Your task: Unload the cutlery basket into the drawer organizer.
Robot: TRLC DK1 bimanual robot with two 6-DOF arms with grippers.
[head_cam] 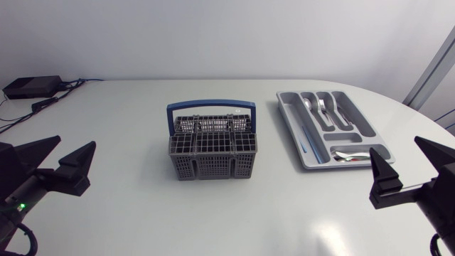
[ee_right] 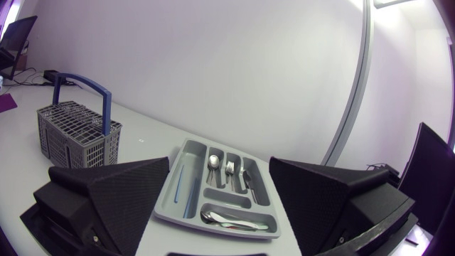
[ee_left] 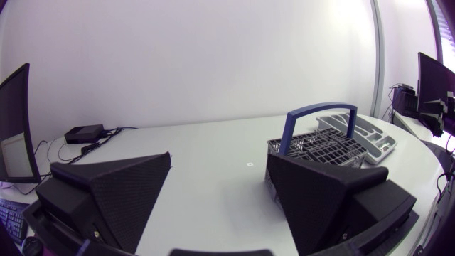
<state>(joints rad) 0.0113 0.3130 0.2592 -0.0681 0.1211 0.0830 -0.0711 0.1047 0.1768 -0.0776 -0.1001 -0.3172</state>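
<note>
The grey cutlery basket [head_cam: 211, 146] with a blue handle stands upright mid-table; no cutlery shows above its grid. Right of it lies the grey drawer organizer [head_cam: 360, 119] holding a spoon [head_cam: 307, 104], a fork [head_cam: 322, 107], a thin blue item [head_cam: 304, 139] and spoons [head_cam: 350, 155] in its near compartment. My left gripper [head_cam: 75, 142] hovers open at the near left, far from the basket [ee_left: 327, 142]. My right gripper [head_cam: 395, 146] is open at the near right, just in front of the organizer [ee_right: 190, 178]. Nothing is between either pair of fingers.
A black box [head_cam: 32, 87] with cables sits at the table's far left corner. The table's edge curves round behind and to the right of the organizer. White tabletop [head_cam: 128, 206] stretches between the basket and the left gripper.
</note>
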